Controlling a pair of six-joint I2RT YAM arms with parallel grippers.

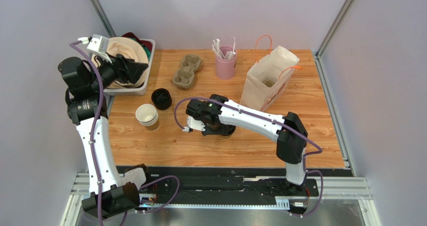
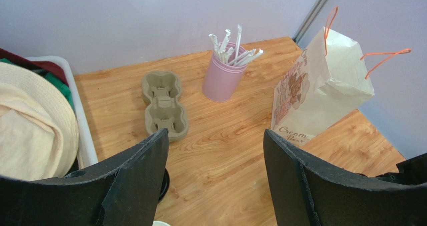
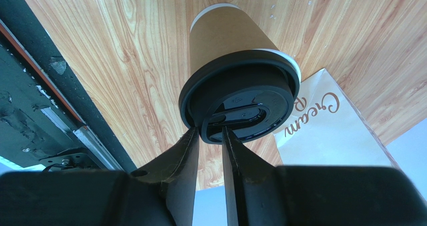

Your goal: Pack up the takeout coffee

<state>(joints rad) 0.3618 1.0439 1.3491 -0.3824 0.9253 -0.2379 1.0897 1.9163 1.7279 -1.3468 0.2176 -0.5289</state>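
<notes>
The takeout coffee [image 3: 225,41] is a brown kraft cup with a black round lid [image 3: 250,81] on it, standing on the wooden table. My right gripper [image 3: 210,131] is shut on the raised lip of that lid. In the top view the right gripper [image 1: 220,130] covers the cup at the table's front middle. A white paper bag [image 1: 265,81] with orange handles stands open at the back right, and it also shows in the right wrist view [image 3: 331,131]. My left gripper [image 1: 138,68] is open and empty, raised beside the bin at the back left.
A stack of paper cups [image 1: 147,117] and a black lid stack [image 1: 161,98] stand left of centre. A pulp cup carrier [image 1: 187,71], a pink cup of white sticks [image 1: 225,63] and a grey bin [image 1: 145,83] of cloth line the back.
</notes>
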